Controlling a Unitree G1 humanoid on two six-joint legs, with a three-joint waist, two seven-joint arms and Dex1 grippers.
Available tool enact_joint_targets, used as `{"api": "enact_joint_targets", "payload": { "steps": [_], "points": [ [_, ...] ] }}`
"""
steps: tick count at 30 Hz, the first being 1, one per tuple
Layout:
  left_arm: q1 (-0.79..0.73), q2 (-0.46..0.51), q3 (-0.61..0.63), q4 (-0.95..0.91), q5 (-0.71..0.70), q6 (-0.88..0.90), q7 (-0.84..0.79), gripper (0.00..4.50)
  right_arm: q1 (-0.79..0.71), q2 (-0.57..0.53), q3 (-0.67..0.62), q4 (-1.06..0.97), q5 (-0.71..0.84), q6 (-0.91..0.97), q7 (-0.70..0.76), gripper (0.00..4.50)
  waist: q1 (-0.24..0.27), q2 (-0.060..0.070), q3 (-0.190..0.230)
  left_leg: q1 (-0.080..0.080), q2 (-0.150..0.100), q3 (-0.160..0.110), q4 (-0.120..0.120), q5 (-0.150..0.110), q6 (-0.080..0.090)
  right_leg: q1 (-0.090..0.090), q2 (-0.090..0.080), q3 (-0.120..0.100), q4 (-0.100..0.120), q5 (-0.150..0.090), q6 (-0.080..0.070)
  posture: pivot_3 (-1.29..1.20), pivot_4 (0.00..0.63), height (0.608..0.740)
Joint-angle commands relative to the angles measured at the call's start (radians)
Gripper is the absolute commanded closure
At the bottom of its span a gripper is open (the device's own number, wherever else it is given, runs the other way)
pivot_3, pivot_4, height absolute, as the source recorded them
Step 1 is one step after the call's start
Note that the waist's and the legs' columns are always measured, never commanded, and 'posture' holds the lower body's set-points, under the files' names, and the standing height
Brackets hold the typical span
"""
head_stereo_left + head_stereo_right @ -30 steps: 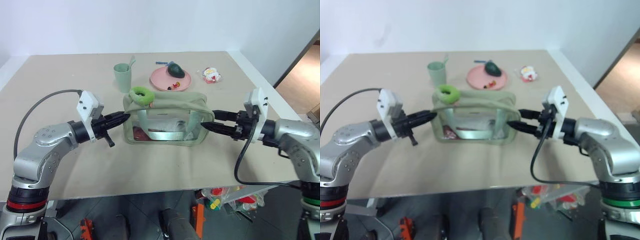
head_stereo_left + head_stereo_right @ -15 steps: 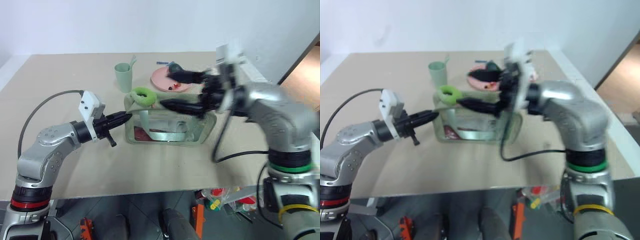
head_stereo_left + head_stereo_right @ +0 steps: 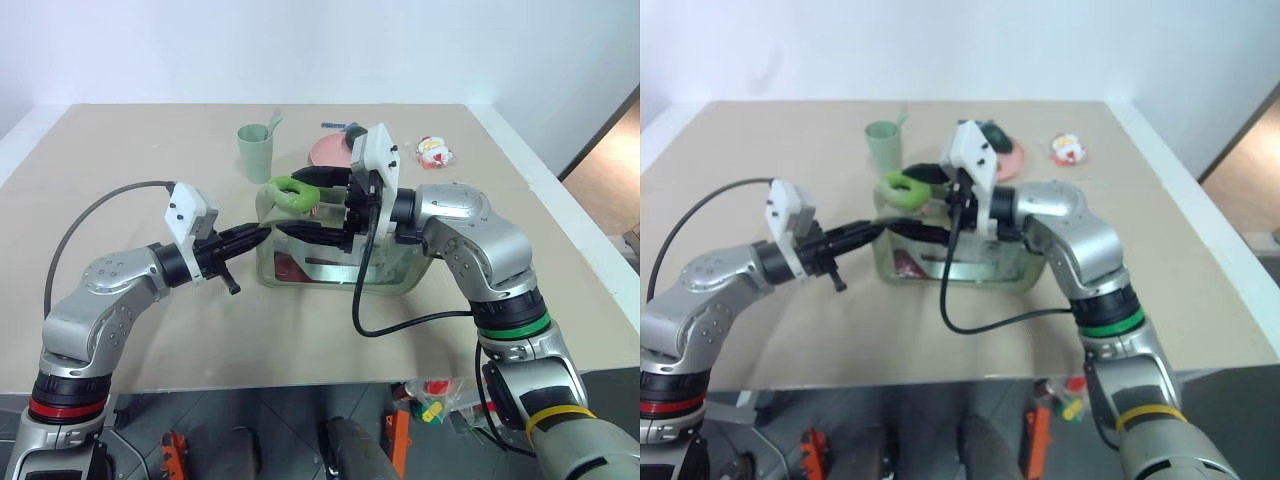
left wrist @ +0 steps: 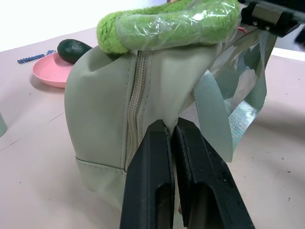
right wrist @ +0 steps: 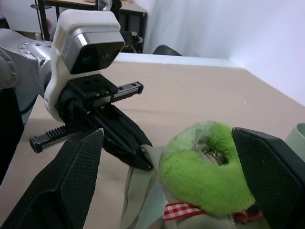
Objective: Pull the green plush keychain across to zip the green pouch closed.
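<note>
Sage-green pouch [image 3: 385, 270] on tabletop [image 3: 150, 140]: left hand [image 3: 258, 234] clenched on its end fabric; right hand [image 3: 308, 203] spread wide, fingers [image 5: 81, 176] flanking green plush keychain [image 3: 291, 190], not gripping.

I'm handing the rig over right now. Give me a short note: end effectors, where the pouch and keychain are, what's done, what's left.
Left end effector: shut on the left end of the green pouch, pinching the fabric beside the zipper.
Right end effector: open, one finger on each side of the green plush keychain, not closed on it.
The keychain sits on top of the pouch at its left end; the pouch stands on the table in front of the pink plate.
Done: pouch braced, right end effector lined up.
Left: grip the keychain, pull it across to zip the pouch closed.
</note>
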Motion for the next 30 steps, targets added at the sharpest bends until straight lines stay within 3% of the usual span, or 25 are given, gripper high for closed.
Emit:
{"api": "enact_joint_targets", "payload": {
  "steps": [1,10,11,24,30],
  "points": [
    [-0.001,-0.001,-0.004,-0.032,-0.002,0.003,0.010,4.50,-0.020,0.010,0.001,0.011,-0.034,-0.043,0.011,1.21,0.000,0.000,0.000,0.000,0.000,0.000,0.000,0.000,0.000,0.000,0.000,0.000,0.000,0.000,0.000,0.00,0.150,0.740],
    [-0.002,-0.001,-0.011,-0.021,0.003,-0.004,0.011,4.50,-0.009,0.032,-0.009,0.006,-0.054,-0.048,0.012,4.31,0.000,0.000,0.000,0.000,0.000,-0.001,0.000,0.000,0.000,0.001,0.000,-0.002,0.000,0.000,0.000,0.00,0.150,0.740],
    [-0.003,-0.001,-0.011,-0.019,0.004,-0.005,0.010,4.50,-0.007,0.031,-0.009,0.005,-0.060,-0.052,0.012,4.43,0.000,0.000,0.000,0.000,0.000,-0.001,0.000,0.000,0.000,0.001,0.000,-0.001,0.000,0.000,0.000,0.00,0.150,0.740],
    [-0.034,-0.018,-0.028,0.012,0.038,-0.019,0.026,4.50,-0.009,0.027,-0.095,-0.058,-0.038,-0.134,-0.001,4.43,0.001,0.000,0.000,-0.001,0.000,-0.001,0.000,0.000,0.000,0.001,-0.001,-0.002,0.000,0.000,0.000,0.00,0.150,0.740],
    [-0.040,-0.020,-0.030,0.017,0.053,-0.013,0.037,4.50,0.012,-0.086,-0.210,-0.097,-0.029,-0.135,-0.007,4.43,0.005,0.000,0.000,-0.002,-0.001,-0.002,0.001,0.000,0.000,0.001,-0.002,-0.004,0.000,0.000,0.000,0.00,0.150,0.740]
  ]
}}
